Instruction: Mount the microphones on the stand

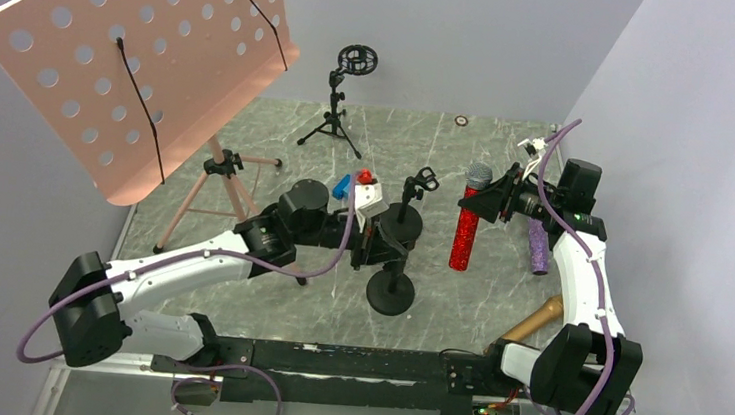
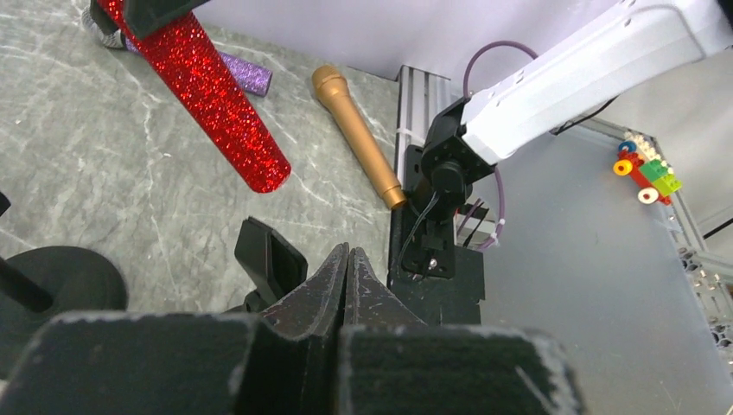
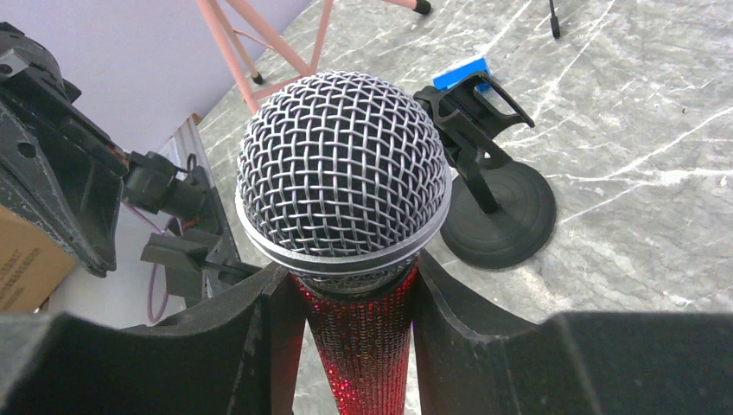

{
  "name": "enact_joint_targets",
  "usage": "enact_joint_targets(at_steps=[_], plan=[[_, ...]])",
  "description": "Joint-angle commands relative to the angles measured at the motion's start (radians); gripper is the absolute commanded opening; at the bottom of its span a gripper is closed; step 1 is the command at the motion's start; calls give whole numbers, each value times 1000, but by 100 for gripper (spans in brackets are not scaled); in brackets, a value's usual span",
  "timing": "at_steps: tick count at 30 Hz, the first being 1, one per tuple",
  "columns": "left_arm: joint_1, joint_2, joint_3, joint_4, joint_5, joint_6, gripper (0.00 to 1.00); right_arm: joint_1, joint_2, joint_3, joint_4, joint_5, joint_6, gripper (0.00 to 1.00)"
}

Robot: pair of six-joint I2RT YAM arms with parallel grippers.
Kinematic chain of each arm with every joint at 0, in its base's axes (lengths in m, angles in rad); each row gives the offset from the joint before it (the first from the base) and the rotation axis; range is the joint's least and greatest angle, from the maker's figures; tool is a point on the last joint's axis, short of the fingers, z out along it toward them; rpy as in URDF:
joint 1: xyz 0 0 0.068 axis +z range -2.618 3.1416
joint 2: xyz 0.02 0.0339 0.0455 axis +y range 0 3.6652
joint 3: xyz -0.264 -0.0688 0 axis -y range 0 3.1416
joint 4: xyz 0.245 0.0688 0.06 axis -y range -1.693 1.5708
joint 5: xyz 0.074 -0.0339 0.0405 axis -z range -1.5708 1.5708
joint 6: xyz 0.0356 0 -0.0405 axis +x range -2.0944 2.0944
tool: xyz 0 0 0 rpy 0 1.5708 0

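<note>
The right tool [image 1: 495, 195] is clamped just under the silver grille of the red glitter stick microphone [image 1: 463, 238], which hangs near upright with its grille up. The black round-base stand [image 1: 403, 227] and its open clip [image 1: 426, 180] sit near, at nine o'clock. The right arm reaches forward with its elbow bent. The left tool [image 2: 347, 259] is pressed together beside the stand.
</note>
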Motion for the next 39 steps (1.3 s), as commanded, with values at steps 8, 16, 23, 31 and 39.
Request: enact_joint_targets(at_steps=[8, 16, 23, 31, 39], plan=[[38, 94, 102, 9, 52, -88, 3, -5, -9, 42, 14, -39, -22, 10], [55, 151, 146, -73, 55, -121, 3, -5, -12, 40, 16, -42, -20, 10], [65, 176, 201, -174, 69, -113, 3, -5, -14, 39, 19, -44, -17, 10], [91, 229, 203, -193, 131, -152, 3, -5, -17, 37, 22, -48, -13, 10], [101, 252, 208, -183, 142, -180, 3, -5, -17, 37, 22, -49, -13, 10]])
